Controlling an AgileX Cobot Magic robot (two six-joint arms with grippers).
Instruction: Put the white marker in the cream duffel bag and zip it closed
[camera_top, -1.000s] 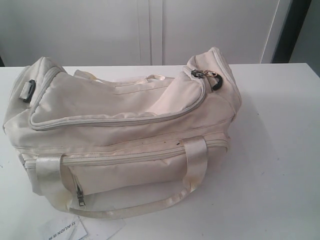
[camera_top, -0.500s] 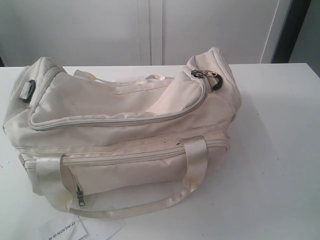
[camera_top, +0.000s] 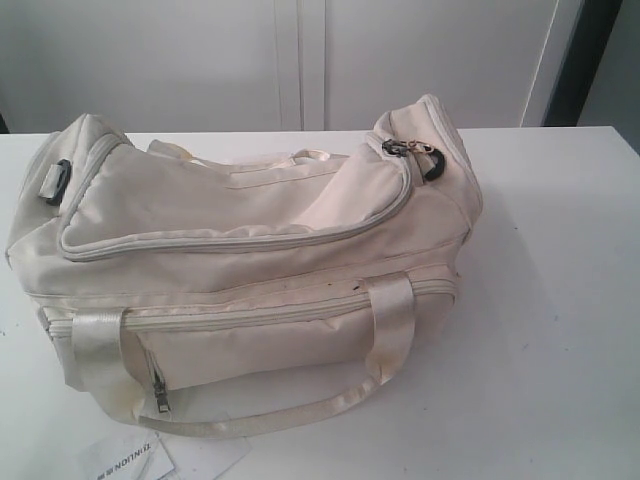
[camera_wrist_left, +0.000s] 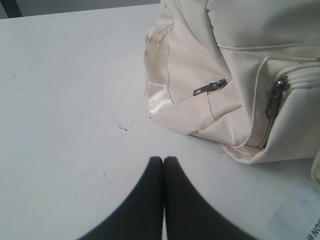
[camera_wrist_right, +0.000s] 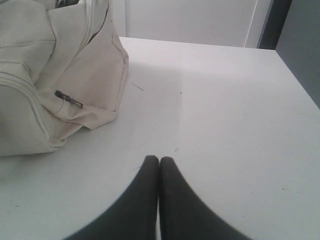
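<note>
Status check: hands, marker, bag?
Left hand shut, empty. Right hand same. Cream duffel bag top flap zipped; white marker not in view. Nothing blocking.

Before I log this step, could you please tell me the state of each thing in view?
Large soft cream fabric duffel bag: top flap zipped shut.
Front pocket zip: looks closed.
Left pincer: shut, empty.
Right pincer: shut, empty.
White marker: not visible.

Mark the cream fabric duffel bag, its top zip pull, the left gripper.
cream fabric duffel bag (camera_top: 250, 205), exterior view, top flap
top zip pull (camera_top: 400, 147), exterior view, metal tab
left gripper (camera_wrist_left: 163, 161), left wrist view, fingertips
</note>
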